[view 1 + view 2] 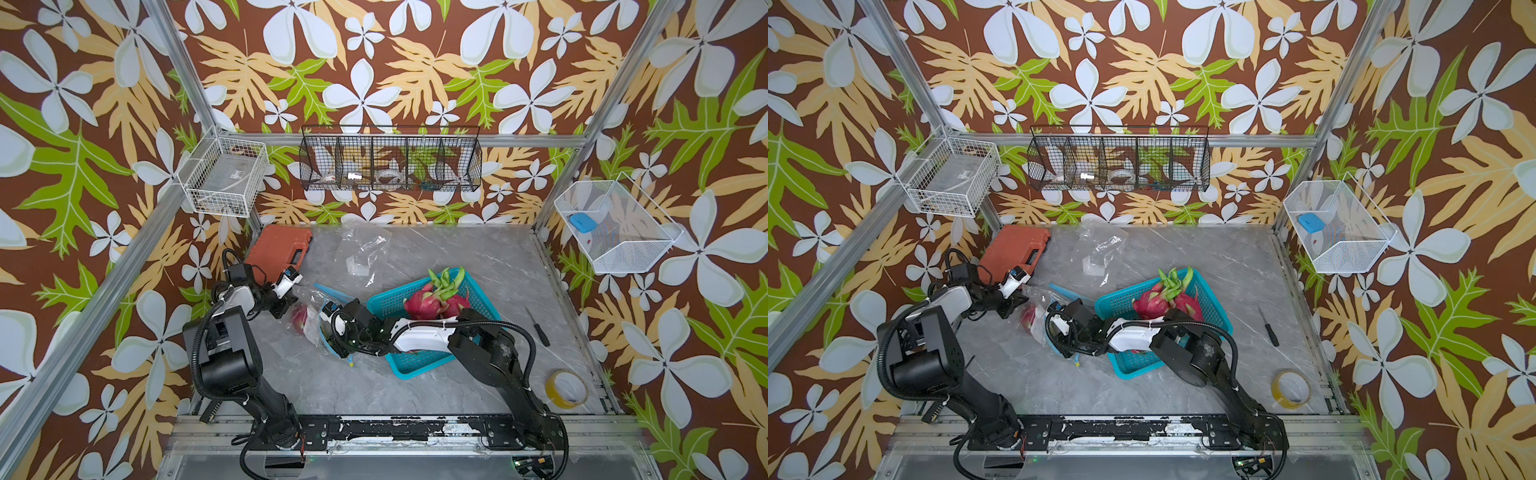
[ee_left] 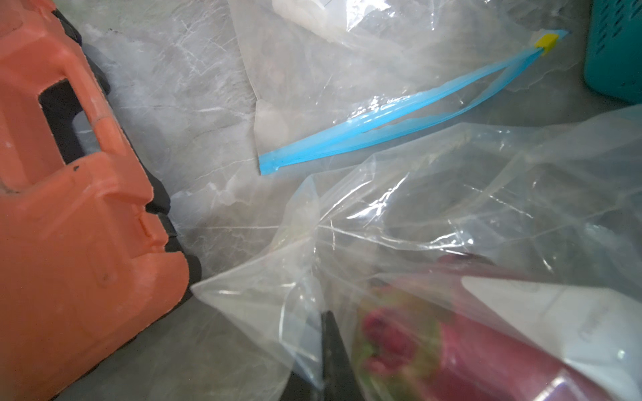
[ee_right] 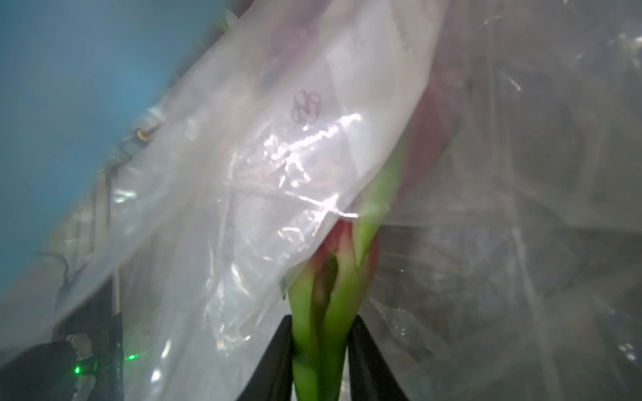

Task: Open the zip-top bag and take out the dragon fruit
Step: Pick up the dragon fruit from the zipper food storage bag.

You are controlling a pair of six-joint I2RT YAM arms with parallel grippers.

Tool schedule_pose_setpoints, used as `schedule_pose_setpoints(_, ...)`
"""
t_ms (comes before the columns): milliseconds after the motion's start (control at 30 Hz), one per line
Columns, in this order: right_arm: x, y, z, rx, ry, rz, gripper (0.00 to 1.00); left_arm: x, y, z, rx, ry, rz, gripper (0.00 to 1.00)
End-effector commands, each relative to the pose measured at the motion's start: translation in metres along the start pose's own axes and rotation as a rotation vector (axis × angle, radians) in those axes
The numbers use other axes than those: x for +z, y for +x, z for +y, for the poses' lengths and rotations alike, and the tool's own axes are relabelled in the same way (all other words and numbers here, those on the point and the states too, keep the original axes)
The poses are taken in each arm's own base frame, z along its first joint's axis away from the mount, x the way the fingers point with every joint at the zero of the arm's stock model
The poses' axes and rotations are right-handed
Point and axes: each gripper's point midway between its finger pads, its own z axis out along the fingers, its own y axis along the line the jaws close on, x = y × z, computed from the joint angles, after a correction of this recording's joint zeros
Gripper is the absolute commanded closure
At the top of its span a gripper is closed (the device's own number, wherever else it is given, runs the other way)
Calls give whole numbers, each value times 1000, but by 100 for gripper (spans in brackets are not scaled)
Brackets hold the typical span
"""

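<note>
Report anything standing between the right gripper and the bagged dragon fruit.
Nothing visible: the right gripper is inside the clear plastic zip-top bag, its jaws clamping the green fronds of the magenta dragon fruit directly, no film between.

Robot test cell, as you see it: aluminium frame posts (image 1: 185, 70), printed floral wallpaper (image 1: 415, 62), wire baskets (image 1: 390, 158) hung above a marble-patterned surface (image 1: 457, 257), and two arms (image 1: 232, 365) bolted to a rail (image 1: 415, 430) at its near edge.

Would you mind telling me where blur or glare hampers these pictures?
Right wrist view: glare on the bag film, green fronds between the jaws soft; left wrist view: the bagged dragon fruit is out of focus, the blue zip strip sharp; both top views: evenly lit, sharp.
</note>
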Motion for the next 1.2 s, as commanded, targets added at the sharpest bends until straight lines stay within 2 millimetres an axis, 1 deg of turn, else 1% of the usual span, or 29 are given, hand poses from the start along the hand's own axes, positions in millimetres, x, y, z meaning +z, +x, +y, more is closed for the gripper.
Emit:
schedule_pose_setpoints(0, 0, -6, 7, 17, -39, -32, 61, -2, 0, 0, 4, -7, 6, 100)
schedule_pose_setpoints(67, -1, -8, 8, 19, -44, -45, 62, -2, 0, 1, 7, -12, 7, 100)
schedule_pose_setpoints(133, -3, -13, 8, 24, -40, -64, 73, -2, 0, 0, 7, -12, 6, 100)
schedule_pose_setpoints(200, -8, -17, 8, 29, -37, -92, 86, -3, 0, -1, 5, -13, 7, 100)
schedule_pose_setpoints(300, -18, -25, 10, 24, -25, -123, 97, -4, 0, 1, 10, -27, 12, 100)
schedule_pose_setpoints(333, -20, -24, 11, 17, -16, -123, 99, -5, 0, 2, 15, -34, 14, 100)
schedule_pose_setpoints(467, -36, -28, 11, 8, 20, -130, 100, -7, 0, 10, 23, -73, 23, 100)
schedule_pose_setpoints(633, -57, -25, 7, -2, 73, -120, 100, -9, 5, 30, 13, -147, 64, 100)
schedule_pose_setpoints(767, -77, -23, 5, -20, 117, -117, 100, -14, 10, 43, 37, -234, 96, 100)
schedule_pose_setpoints(867, -93, -26, 8, -38, 131, -125, 100, -16, 14, 51, 45, -283, 123, 100)
schedule_pose_setpoints(1167, -140, -30, 37, -131, 48, -158, 100, -22, 19, 65, 44, -375, 157, 100)
